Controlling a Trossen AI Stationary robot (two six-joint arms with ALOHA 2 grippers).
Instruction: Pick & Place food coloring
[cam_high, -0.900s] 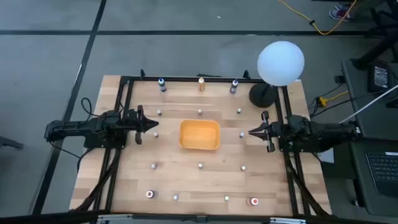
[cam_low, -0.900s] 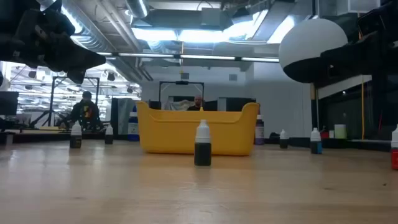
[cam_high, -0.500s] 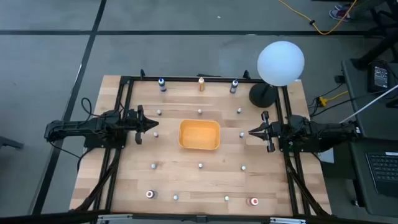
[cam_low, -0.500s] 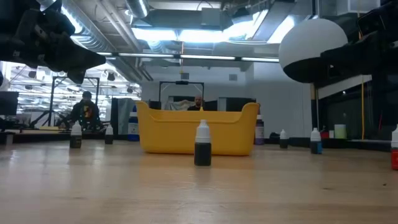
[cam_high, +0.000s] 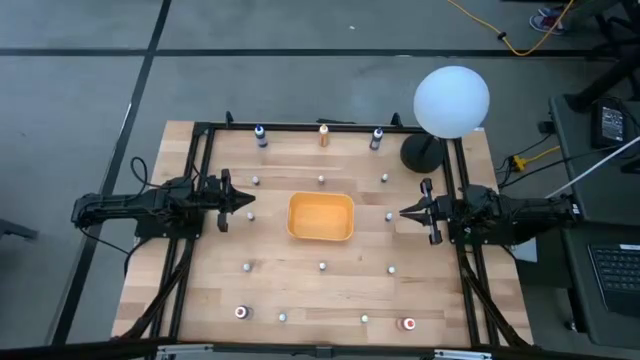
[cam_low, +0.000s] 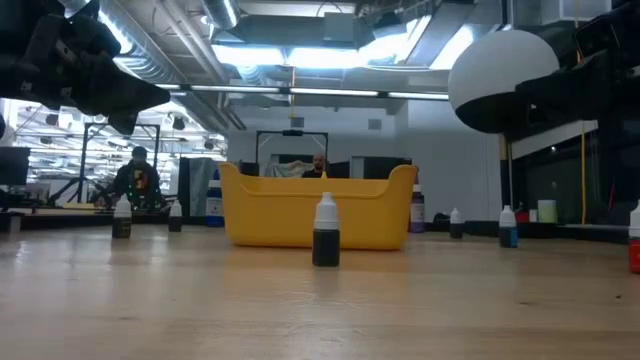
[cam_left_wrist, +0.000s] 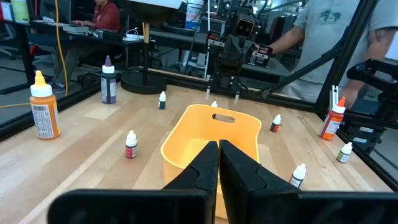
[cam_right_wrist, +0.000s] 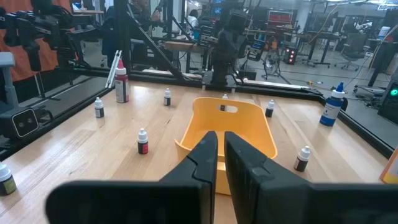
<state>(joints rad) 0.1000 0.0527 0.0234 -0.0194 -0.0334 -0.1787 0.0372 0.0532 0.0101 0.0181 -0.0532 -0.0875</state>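
Hovering over the middle left of the wooden counter in the high view, the left end effector has its two dark fingers pressed together to a point and holds nothing; the tip is aimed at the tray and lies just beside one small bottle without visibly touching it. The right end effector, at the middle right of that view, is likewise drawn together, empty, and faces the tray from the opposite side. In each wrist view the arm's own dark fingers meet in a narrow wedge, with only a thin slit showing between the right arm's pair.

The food coloring bottles are scattered across the counter around the tray: whitish dots in rows above and below it in the high view, taller blue and orange ones along the upper edge, and red-marked ones near the bottom edge. None lies inside the tray. In the low view, one bottle with a dark body and white cap stands upright at frame centre, in front of the tray.

The tray is smooth orange-yellow plastic, rectangular with rounded corners and a handle slot. The counter is pale plank wood inside a black metal frame. A matte white globe lamp on a dark round base stands at the upper right.
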